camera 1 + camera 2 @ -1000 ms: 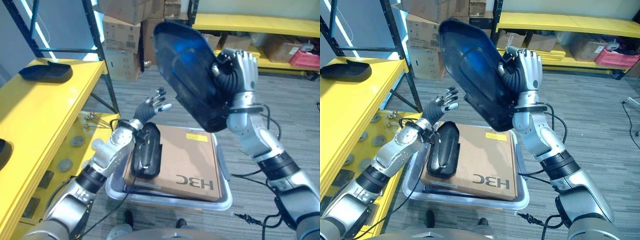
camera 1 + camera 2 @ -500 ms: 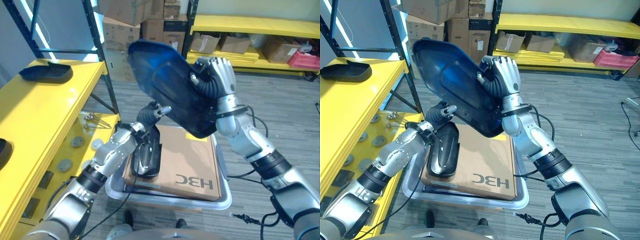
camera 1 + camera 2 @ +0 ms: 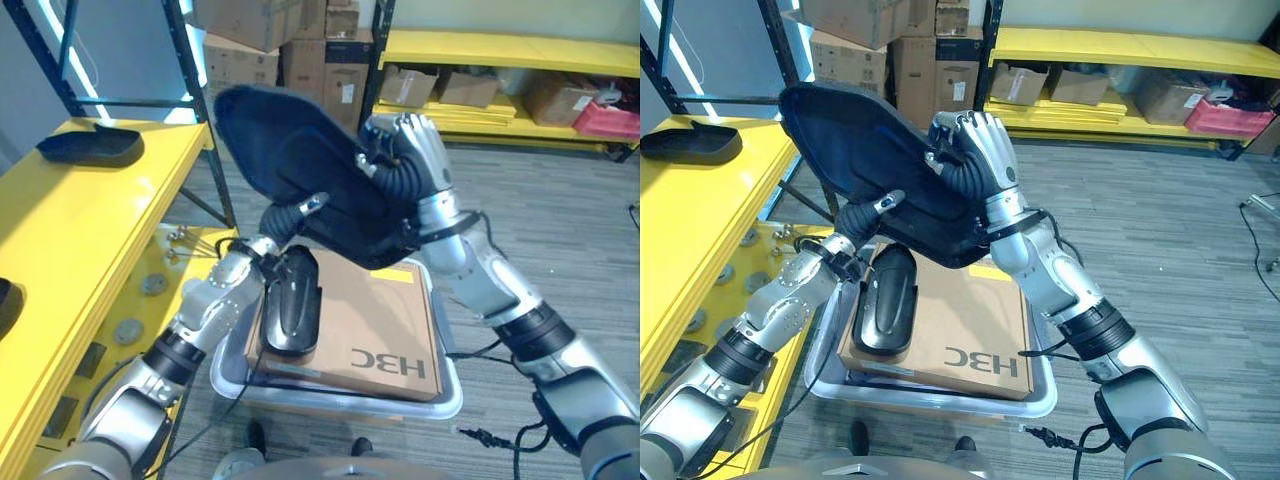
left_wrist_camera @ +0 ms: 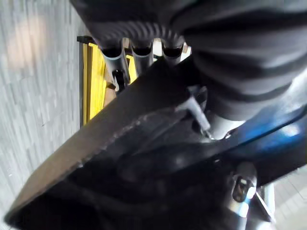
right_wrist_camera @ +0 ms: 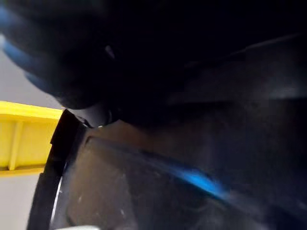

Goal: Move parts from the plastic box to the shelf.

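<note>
Mid-carry, the right hand (image 3: 975, 150) clasps the big black moulded plastic shell (image 3: 865, 140), the left hand (image 3: 865, 215), its grip unreadable, meets its underside; next, close the left hand on the shell.

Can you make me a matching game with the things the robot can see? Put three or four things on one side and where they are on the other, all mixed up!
Things:
1. big black part
2. small black part
3. cardboard box
4. flat black part

Places:
A. on the yellow shelf
B. inside the plastic box
C. lying on top of the cardboard box
D. held up by the right robot hand

Pairs: 1-D, 2-C, 3-B, 4-A
</note>
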